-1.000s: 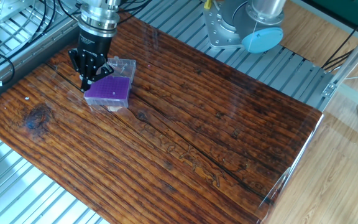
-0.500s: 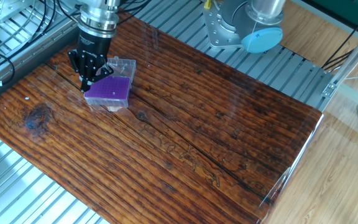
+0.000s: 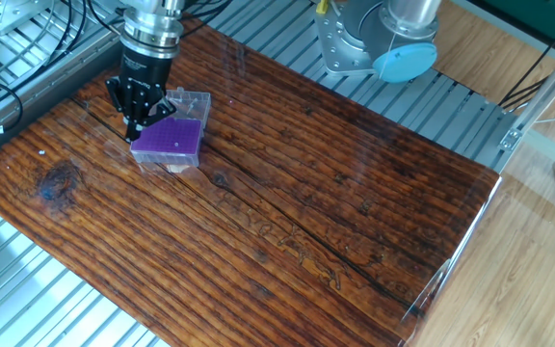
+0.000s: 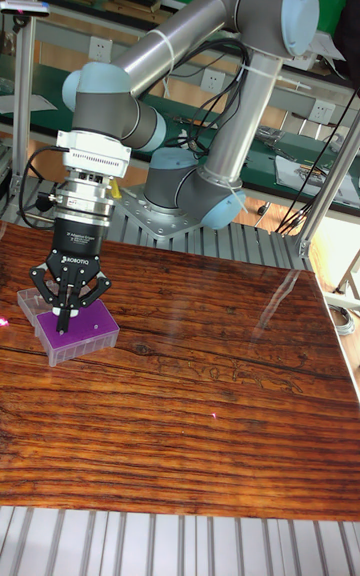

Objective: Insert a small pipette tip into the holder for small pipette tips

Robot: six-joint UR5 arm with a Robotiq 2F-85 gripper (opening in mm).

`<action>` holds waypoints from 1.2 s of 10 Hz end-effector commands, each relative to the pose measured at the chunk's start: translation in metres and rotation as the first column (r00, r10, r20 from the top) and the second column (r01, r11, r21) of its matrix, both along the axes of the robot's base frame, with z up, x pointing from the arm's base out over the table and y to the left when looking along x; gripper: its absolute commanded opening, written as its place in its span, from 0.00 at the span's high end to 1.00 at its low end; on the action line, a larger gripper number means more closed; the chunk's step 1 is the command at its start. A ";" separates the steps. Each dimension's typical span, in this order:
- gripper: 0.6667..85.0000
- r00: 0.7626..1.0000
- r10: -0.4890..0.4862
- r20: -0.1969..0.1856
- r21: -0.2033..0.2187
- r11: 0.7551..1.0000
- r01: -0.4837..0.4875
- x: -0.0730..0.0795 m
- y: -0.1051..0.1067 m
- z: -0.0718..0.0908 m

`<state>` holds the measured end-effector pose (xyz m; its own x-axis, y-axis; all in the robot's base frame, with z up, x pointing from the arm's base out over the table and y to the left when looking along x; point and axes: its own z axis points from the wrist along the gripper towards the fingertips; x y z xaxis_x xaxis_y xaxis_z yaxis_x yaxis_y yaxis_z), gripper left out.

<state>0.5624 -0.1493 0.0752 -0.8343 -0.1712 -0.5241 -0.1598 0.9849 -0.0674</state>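
End effector [image 4: 64,328]: mine, pointing down at a slant, fingers pinched together, presumably on a pipette tip too small to confirm. Holder for small pipette tips [image 3: 171,142]: far-left on the wooden surface [image 3: 287,202], purple grid plate upward, directly beneath me for insertion.

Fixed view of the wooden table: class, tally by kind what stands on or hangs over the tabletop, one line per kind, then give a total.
Holder for small pipette tips, purple top: 1
Gripper, over the holder's left edge: 1
Total: 2
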 end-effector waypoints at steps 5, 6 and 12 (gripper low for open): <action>1.00 1.000 -0.021 0.019 -0.013 1.000 0.022 0.004 -0.007 0.005; 1.00 0.999 -0.021 0.036 -0.025 0.999 0.022 0.008 -0.009 0.007; 1.00 0.989 0.000 0.151 0.048 0.999 -0.008 -0.004 0.003 0.028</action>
<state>0.5578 -0.1498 0.0928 -0.7858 -0.1602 -0.5974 -0.1545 0.9861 -0.0612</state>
